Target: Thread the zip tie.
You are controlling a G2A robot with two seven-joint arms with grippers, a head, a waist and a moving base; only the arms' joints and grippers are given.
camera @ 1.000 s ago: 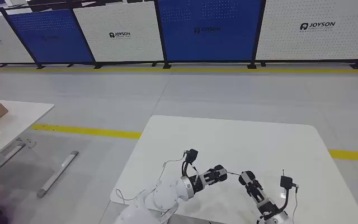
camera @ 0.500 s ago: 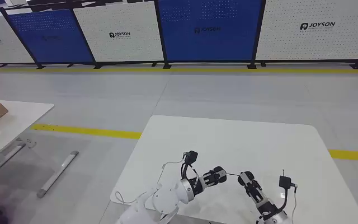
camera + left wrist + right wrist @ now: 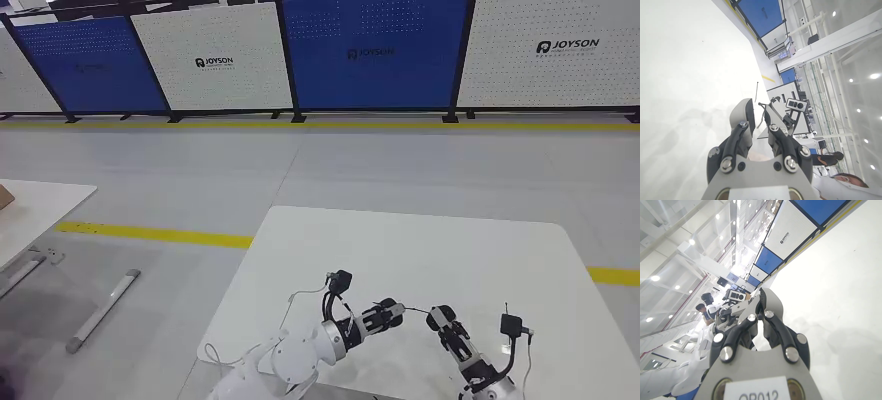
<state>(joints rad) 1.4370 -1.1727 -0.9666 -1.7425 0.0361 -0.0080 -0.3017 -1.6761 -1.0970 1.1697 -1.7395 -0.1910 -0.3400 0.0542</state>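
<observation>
**Strap strung between the pincers, threading not yet done**

We start with the white table. Both arms are working low over its near edge, about midway along it. The left gripper sits just inside that edge. Its two fingers stand apart with a clear gap between the pads, and they clamp nothing that we can make out. The right gripper is just beside it along the same edge, its fingers pressed together. From above, the strap runs straight into them, so we judge it is pinched on the zip tie.

And there's the tie itself, a thin dark line bridging the short gap between the two grippers. As far as we can judge, it is held clear of the table top. Its long axis lies roughly parallel to the table's near edge, sloping only slightly. From the left wrist we catch a slim black length poking out just past the left fingertips. It ends in a small knob over the table top; head or tip, we can't tell.

We read this as the line-up step, since no closed loop shows anywhere. The next move, we'd say, calls for fine work. The left fingers need to close on the strap squarely, without flicking it sideways. Then the free end has to be steered dead along its own axis into the head's slot. We'd expect the strap to be springy, so any twist could throw the aim off.
</observation>
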